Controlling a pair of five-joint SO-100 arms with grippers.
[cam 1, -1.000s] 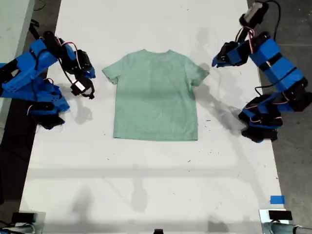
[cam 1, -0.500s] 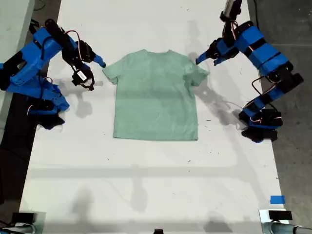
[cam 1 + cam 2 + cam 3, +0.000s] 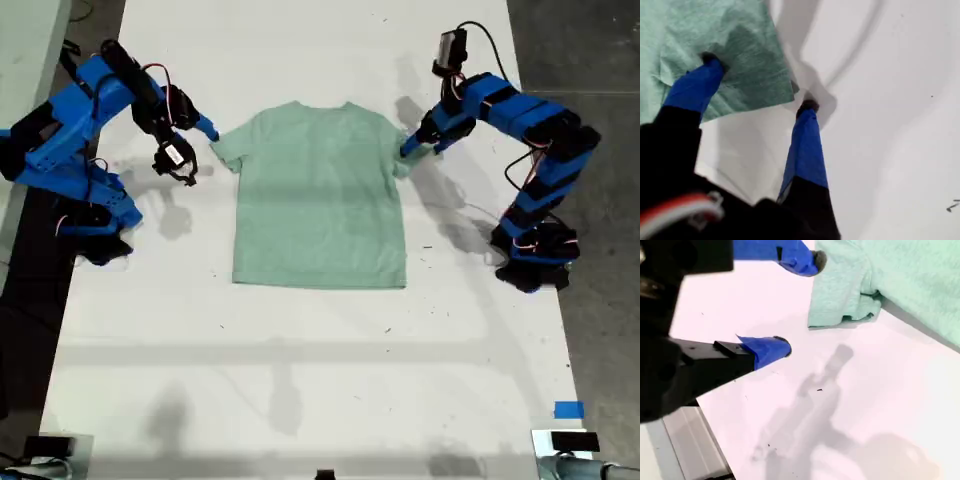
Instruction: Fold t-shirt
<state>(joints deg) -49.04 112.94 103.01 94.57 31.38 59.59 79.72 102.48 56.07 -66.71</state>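
The pale mint-green t-shirt [image 3: 320, 200] lies flat on the white table [image 3: 300, 380], collar toward the far edge. At the exterior view's right, my first gripper [image 3: 410, 148] is open and down at the sleeve. The first wrist view shows one blue finger [image 3: 695, 85] pressing on the sleeve cloth [image 3: 740, 50] and the other finger [image 3: 805, 140] on bare table just past the hem. At the exterior view's left, my second gripper [image 3: 205, 130] is open beside the other sleeve [image 3: 840, 295]. Its upper fingertip [image 3: 805, 260] is at the sleeve's edge and its lower fingertip [image 3: 770, 349] is over the table.
Both blue arm bases stand at the table's sides, one base [image 3: 95, 210] at the exterior view's left, the other base [image 3: 535, 255] at its right. A blue tape patch [image 3: 568, 409] and a small device [image 3: 565, 440] sit near the front right corner of the exterior view.
My first arm has swung in toward the shirt. My first gripper came down from above the table onto the sleeve; my second gripper opened at the other sleeve's edge.
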